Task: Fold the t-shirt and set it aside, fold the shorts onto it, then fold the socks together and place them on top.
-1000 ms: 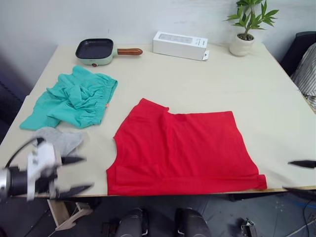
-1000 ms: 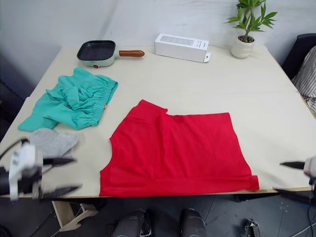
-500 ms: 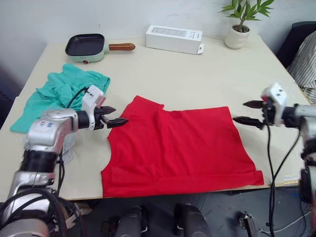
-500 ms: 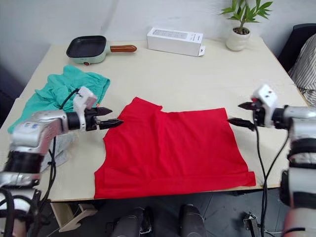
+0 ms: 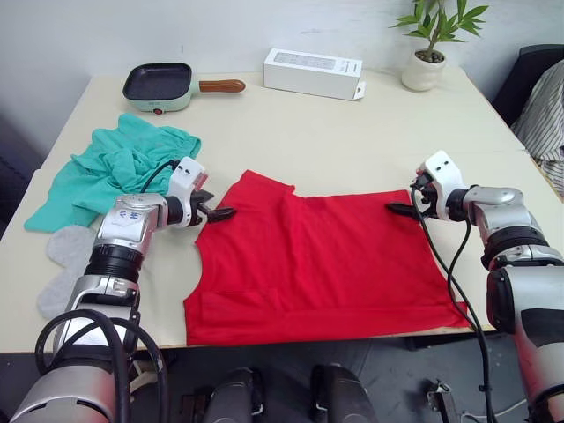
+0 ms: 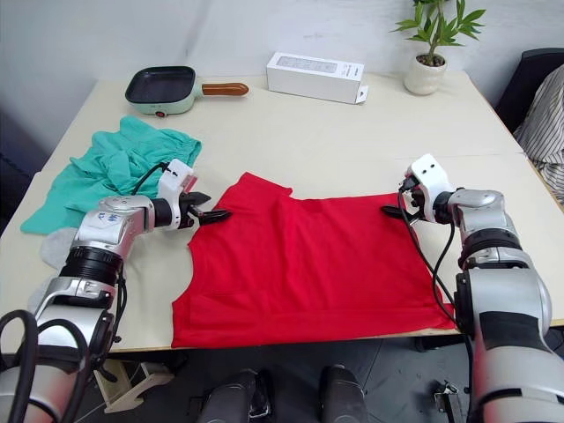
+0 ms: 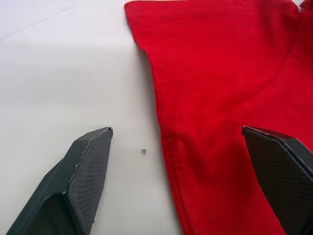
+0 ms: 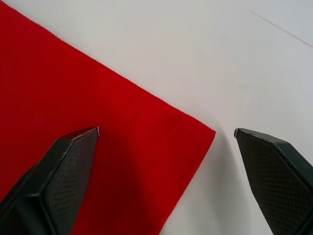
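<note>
On the table (image 5: 352, 132), the t-shirt (image 5: 326, 264) lies flat. I see my left gripper (image 7: 178, 147) spread wide astride its sleeve edge. My right gripper (image 8: 166, 142) straddles the far corner, equally wide, holding nothing.

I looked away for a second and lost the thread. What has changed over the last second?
Both arms have come in from the table's near edge. The left gripper now straddles the t-shirt's left edge, fingers open. The right gripper straddles its far right corner, also open. Neither has closed on the cloth yet. The t-shirt, shorts and socks lie as before.
</note>
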### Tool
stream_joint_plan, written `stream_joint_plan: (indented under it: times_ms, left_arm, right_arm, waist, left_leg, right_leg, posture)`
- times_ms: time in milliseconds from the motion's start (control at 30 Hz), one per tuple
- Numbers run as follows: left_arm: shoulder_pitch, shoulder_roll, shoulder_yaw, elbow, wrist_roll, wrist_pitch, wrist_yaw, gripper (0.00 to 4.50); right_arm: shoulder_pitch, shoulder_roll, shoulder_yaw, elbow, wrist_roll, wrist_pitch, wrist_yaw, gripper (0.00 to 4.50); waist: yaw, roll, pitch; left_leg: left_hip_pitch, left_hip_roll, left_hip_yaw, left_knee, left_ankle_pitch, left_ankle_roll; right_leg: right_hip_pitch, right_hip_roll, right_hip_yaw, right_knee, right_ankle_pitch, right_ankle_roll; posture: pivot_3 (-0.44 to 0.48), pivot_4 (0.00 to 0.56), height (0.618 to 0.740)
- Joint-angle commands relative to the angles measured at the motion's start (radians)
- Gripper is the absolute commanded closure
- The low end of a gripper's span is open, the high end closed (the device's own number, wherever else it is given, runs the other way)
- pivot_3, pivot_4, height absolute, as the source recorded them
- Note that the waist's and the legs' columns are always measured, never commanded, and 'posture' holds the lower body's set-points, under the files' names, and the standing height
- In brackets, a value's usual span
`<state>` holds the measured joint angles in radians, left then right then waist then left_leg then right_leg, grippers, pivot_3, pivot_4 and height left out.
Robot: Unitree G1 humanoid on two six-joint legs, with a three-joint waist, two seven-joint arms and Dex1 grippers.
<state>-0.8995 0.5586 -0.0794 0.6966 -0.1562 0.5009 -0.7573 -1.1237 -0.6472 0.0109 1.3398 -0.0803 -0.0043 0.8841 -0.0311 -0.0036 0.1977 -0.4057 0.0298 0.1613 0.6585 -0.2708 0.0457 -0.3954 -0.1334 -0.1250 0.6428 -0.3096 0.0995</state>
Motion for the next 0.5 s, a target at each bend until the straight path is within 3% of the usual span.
stream_joint_plan:
  times_ms: [33,100,300,500]
  left_arm:
    - [-0.041,-0.011,-0.002,0.066,0.03,-0.031,-0.016,0.02]
    - [-0.064,-0.017,-0.013,0.1,0.047,-0.044,-0.036,0.0]
    - [-0.125,-0.042,-0.038,0.204,0.105,-0.092,-0.07,0.0]
    - [-0.177,-0.083,-0.032,0.308,0.145,-0.151,-0.054,1.43]
  right_arm:
    - [-0.023,0.008,-0.031,0.005,0.005,0.041,-0.007,0.18]
    - [-0.021,0.012,-0.04,0.006,0.004,0.058,-0.007,0.55]
    - [-0.008,0.018,-0.047,0.005,-0.011,0.06,-0.017,2.55]
    - [0.001,0.014,-0.064,0.0,-0.004,0.032,-0.008,4.5]
  waist:
    - [0.0,0.0,0.0]
    - [-0.001,0.0,0.0]
    - [0.002,0.0,0.0]
    - [0.003,0.0,0.0]
  left_leg:
    - [0.0,0.0,0.0,0.0,0.0,0.0]
    - [0.0,0.0,0.0,0.0,0.0,0.0]
    - [0.0,0.0,0.0,0.0,0.0,0.0]
    - [0.0,-0.001,0.0,0.001,0.0,0.0]
  right_leg:
    - [0.0,0.0,0.001,0.001,0.0,0.0]
    - [0.0,0.0,0.003,0.001,0.0,0.0]
    - [0.0,0.0,0.002,0.001,0.0,0.0]
    - [0.0,0.0,0.002,0.001,0.0,0.0]
  posture:
    - [0.0,0.15,0.74]
    - [0.0,0.15,0.74]
    - [0.0,0.15,0.74]
    - [0.0,0.15,0.74]
